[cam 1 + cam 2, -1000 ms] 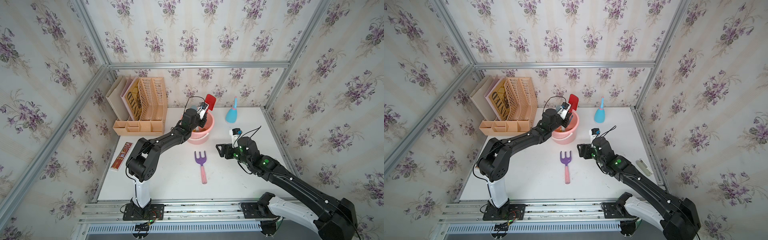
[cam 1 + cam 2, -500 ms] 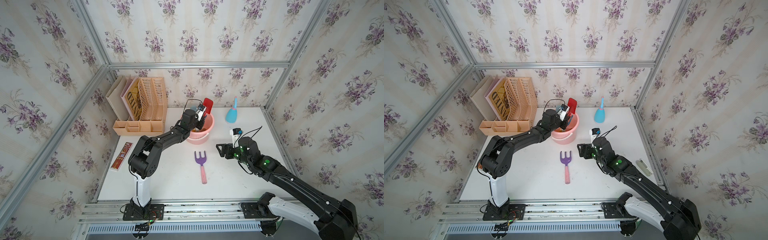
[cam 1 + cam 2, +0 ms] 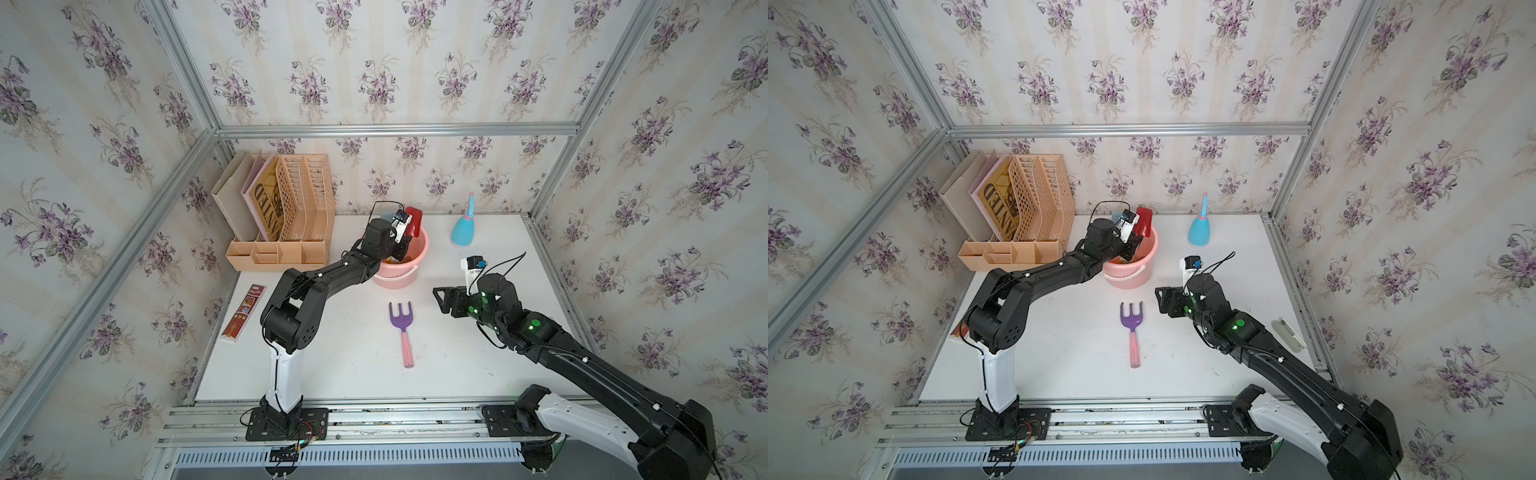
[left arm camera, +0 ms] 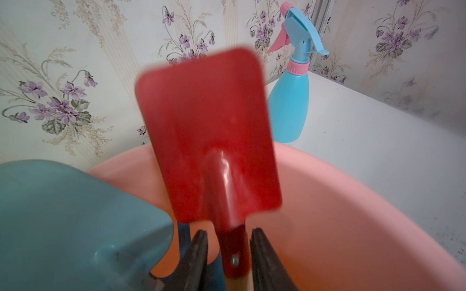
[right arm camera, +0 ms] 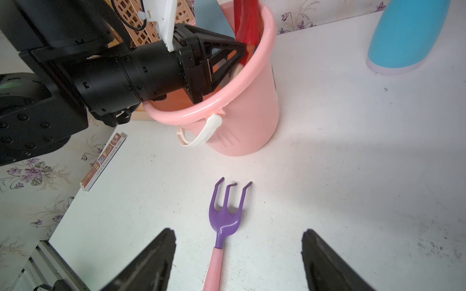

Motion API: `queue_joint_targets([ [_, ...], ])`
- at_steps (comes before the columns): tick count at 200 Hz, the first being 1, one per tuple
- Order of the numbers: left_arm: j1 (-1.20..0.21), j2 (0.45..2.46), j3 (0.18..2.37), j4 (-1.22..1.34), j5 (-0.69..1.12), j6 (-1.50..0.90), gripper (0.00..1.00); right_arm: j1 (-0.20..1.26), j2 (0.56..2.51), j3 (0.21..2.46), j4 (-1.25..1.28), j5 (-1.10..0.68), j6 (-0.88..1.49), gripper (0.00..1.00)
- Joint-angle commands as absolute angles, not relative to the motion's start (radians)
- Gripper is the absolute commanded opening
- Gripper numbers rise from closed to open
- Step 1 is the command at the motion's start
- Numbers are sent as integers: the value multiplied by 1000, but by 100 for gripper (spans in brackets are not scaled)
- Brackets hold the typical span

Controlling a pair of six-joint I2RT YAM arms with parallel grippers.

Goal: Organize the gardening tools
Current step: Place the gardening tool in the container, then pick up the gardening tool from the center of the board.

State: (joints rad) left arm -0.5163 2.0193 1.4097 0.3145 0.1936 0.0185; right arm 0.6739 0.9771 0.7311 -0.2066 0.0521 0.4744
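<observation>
White surface (image 3: 478,365) enclosed by floral-papered walls, seen from above in both top views. A round pink plastic bucket (image 3: 399,276) stands at upper centre of the frame. A red flat-bladed spade with a wooden handle (image 3: 413,222) rises from it, blade uppermost and handle down inside. The blade of a light-blue plastic trowel (image 4: 70,221) shows beside it in the same bucket.

The left hand (image 4: 228,234) reaches over the bucket's rim. Its two black fingers flank the spade's red neck, slightly parted, with a sliver of gap on one side, so they are not pinching it.

A purple plastic fork with a pink handle (image 3: 402,322) lies flat at centre frame, tines toward the bucket. The right hand (image 3: 440,299) hovers just right of the tines, fingers spread wide and empty.

A blue spray bottle with a pink collar (image 3: 463,235) stands upright at upper right, near the back wall. A flat red-brown printed box (image 3: 243,313) lies at the left edge, and a beige slotted file organiser (image 3: 291,220) stands at upper left.
</observation>
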Motion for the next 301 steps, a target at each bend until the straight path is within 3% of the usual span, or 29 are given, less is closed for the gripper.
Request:
queue_joint_targets([
  [1,-515,2012,1408,321,193,18,39,673,972,735,-195,56,481,82],
  [50,-515,2002,1395,335,186,18,46,673,966,733,-197,55,485,82],
  [125,-516,1850,1325,397,135,69,81,673,1027,734,-182,-15,480,83],
  [209,-517,1572,1154,329,103,8,93,712,1144,711,-170,-181,454,86],
  [260,-494,1422,1030,221,100,-33,100,844,1275,729,-164,-113,480,85],
  [301,-440,1296,907,210,204,-108,99,907,1380,765,-188,-49,518,80],
])
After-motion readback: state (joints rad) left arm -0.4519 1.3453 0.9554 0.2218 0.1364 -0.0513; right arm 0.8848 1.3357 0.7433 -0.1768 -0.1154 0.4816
